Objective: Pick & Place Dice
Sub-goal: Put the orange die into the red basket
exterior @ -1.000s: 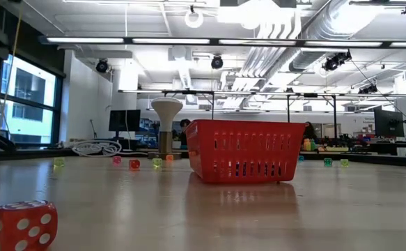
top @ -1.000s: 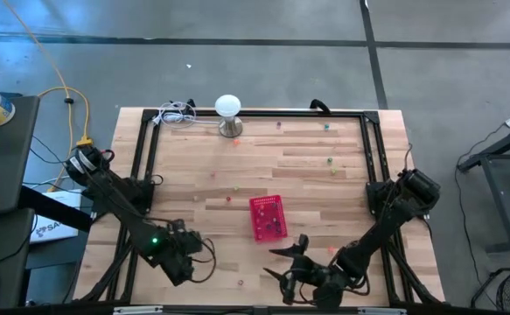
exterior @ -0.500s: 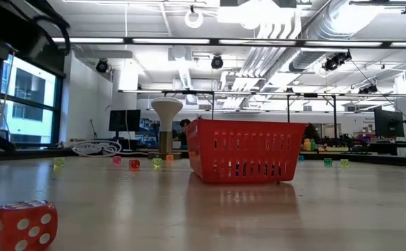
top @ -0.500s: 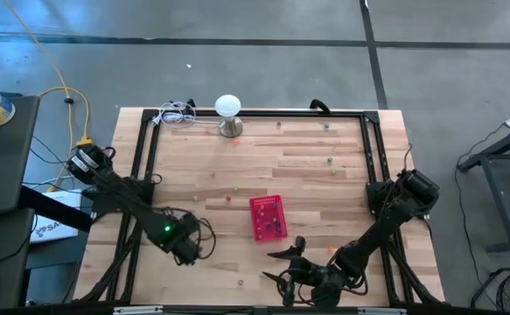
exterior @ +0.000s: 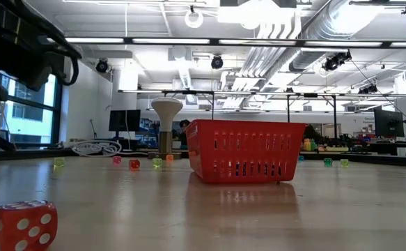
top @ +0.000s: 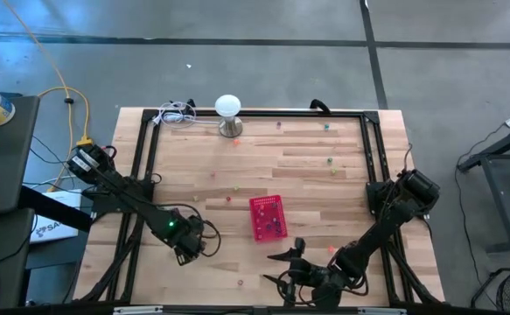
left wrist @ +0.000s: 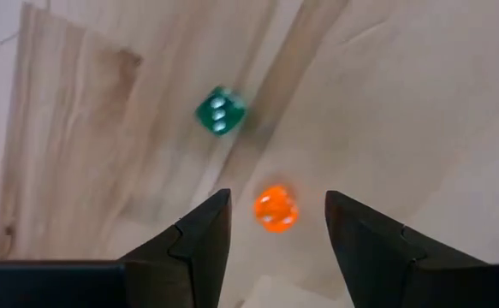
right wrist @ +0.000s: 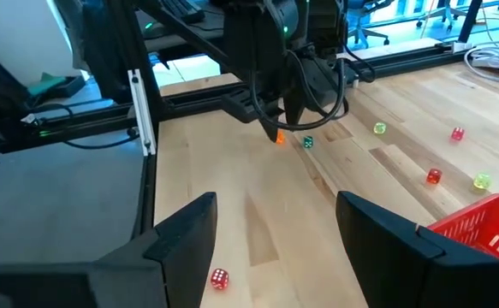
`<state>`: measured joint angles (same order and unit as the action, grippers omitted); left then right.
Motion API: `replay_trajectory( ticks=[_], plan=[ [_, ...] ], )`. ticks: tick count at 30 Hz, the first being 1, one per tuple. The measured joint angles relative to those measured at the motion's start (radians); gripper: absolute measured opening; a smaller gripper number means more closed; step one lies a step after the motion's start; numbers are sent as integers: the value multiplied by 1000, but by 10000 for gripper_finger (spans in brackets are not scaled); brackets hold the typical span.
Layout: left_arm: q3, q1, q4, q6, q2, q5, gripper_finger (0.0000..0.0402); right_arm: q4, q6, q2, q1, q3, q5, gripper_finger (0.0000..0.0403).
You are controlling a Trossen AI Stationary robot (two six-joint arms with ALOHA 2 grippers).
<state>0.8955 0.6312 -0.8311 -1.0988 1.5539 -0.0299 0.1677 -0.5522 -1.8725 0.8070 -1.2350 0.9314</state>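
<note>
My left gripper (top: 192, 247) points straight down near the table's front left, open. Its two fingers (left wrist: 204, 231) stand on either side of an orange die (left wrist: 276, 208) on the wood and do not touch it. A green die (left wrist: 220, 111) lies just beyond. The right wrist view shows this gripper (right wrist: 276, 120) a little above both dice (right wrist: 279, 136). My right gripper (top: 281, 267) waits open near the front edge, with a red die (right wrist: 219, 278) on the table below it. The red basket (top: 268, 217) stands on the table mid-front.
More dice are scattered over the table: red (right wrist: 434, 176), pink (right wrist: 457, 133) and yellow-green (right wrist: 379, 128) ones toward the middle, others (top: 331, 161) farther back. A white dome lamp (top: 228, 109) and coiled cable (top: 174, 114) sit at the far edge. A black frame (top: 145, 149) borders the table.
My left gripper has swung toward the table's far-right, nearer the basket, and has come down, entering the low view from the upper left. Its fingers have stayed open. My right gripper has kept its place.
</note>
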Motion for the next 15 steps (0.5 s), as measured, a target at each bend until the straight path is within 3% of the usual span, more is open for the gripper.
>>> replay_trajectory(
  ticks=[15],
  plan=[
    [-67,22,70,-20,0,6,181,-8,0,0,-2,0,0,231]
  ],
)
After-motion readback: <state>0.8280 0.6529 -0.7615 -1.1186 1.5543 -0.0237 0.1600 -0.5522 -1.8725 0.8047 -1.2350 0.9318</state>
